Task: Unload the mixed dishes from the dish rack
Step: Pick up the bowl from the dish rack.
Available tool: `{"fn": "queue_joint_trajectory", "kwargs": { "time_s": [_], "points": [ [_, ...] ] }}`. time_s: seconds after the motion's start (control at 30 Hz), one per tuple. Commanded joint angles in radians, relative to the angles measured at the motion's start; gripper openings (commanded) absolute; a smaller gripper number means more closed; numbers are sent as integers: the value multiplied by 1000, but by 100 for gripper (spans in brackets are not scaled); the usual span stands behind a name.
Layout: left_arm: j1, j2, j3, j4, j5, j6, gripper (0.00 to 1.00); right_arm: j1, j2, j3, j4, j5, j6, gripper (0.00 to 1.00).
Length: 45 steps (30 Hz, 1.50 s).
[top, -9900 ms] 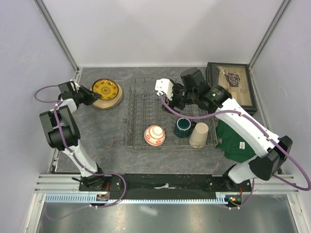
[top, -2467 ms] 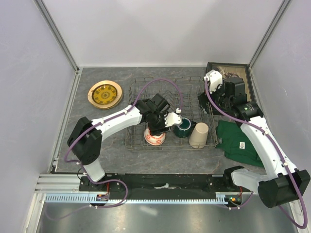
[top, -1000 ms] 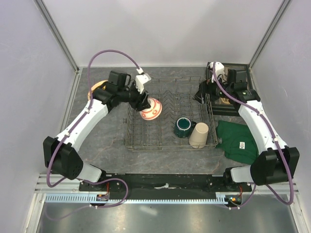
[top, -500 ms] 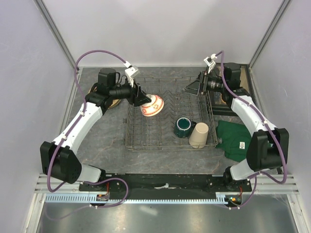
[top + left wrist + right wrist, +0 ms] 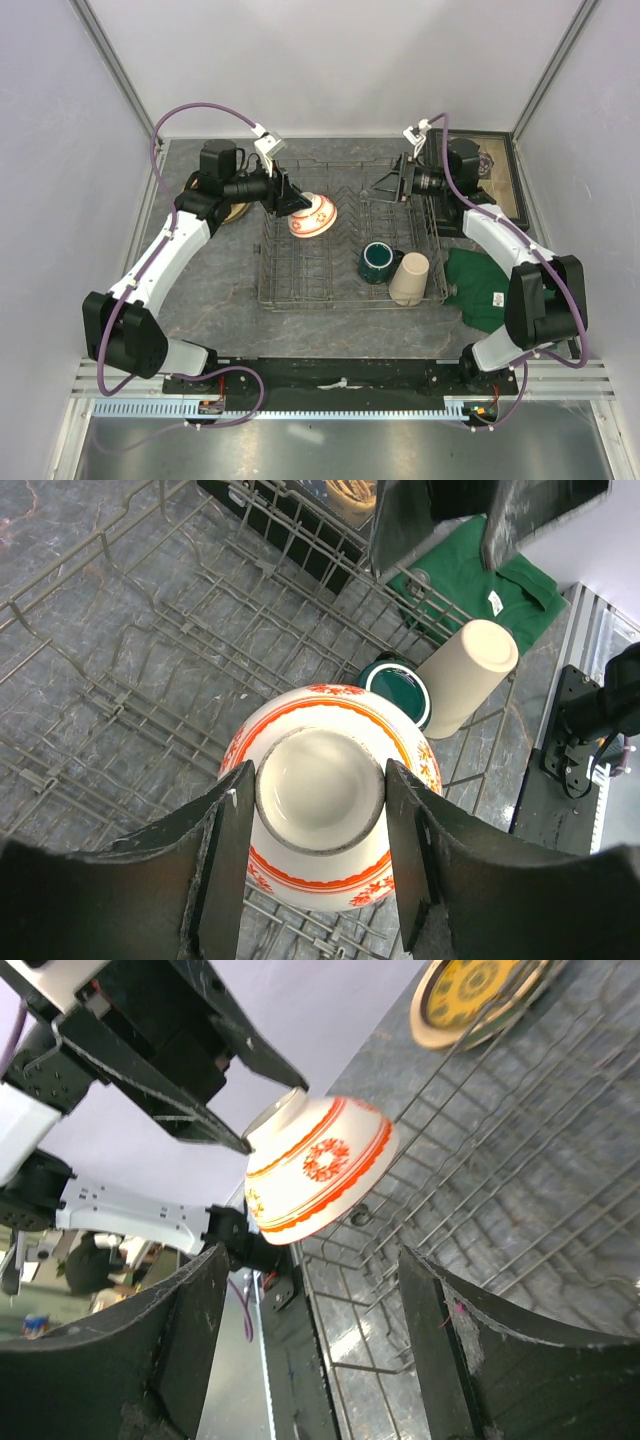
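The left fingers [image 5: 225,870] grip the small red-and-white bowl [image 5: 313,215] by its foot above the dish rack [image 5: 300,275]; the open, empty right fingers [image 5: 190,1340] lie to its right.

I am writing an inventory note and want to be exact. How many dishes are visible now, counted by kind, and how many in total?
red-and-white bowl: 1
dark green mug: 1
beige tumbler: 1
gold patterned plate: 1
tan plate: 1
Total: 5

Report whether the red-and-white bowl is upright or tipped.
Tipped: the left gripper holds the red-and-white bowl by its foot, rim facing sideways over the dish rack.
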Motion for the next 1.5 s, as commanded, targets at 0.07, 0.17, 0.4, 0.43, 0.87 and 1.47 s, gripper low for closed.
{"fn": "queue_joint_trajectory", "kwargs": {
  "time_s": [0.07, 0.17, 0.4, 0.43, 0.87, 1.47],
  "points": [
    [4, -50, 11, 67, 8, -21, 1, 71, 22, -32, -39, -5, -43, 76],
    [4, -48, 9, 64, 3, -21, 2, 94, 33, -61, -36, 2, -46, 75],
    [4, -45, 6, 64, -3, -21, 2, 136, 56, -98, 24, -1, -8, 75],
    [4, -43, 6, 66, -5, -21, 2, 139, 67, -95, 38, -5, 6, 75],
    [4, -50, -1, 66, -11, -21, 2, 177, 160, -104, 458, -27, 332, 74],
    [4, -57, -15, 71, -31, 8, 1, 220, 260, -66, 840, -19, 624, 72]
  ]
}}
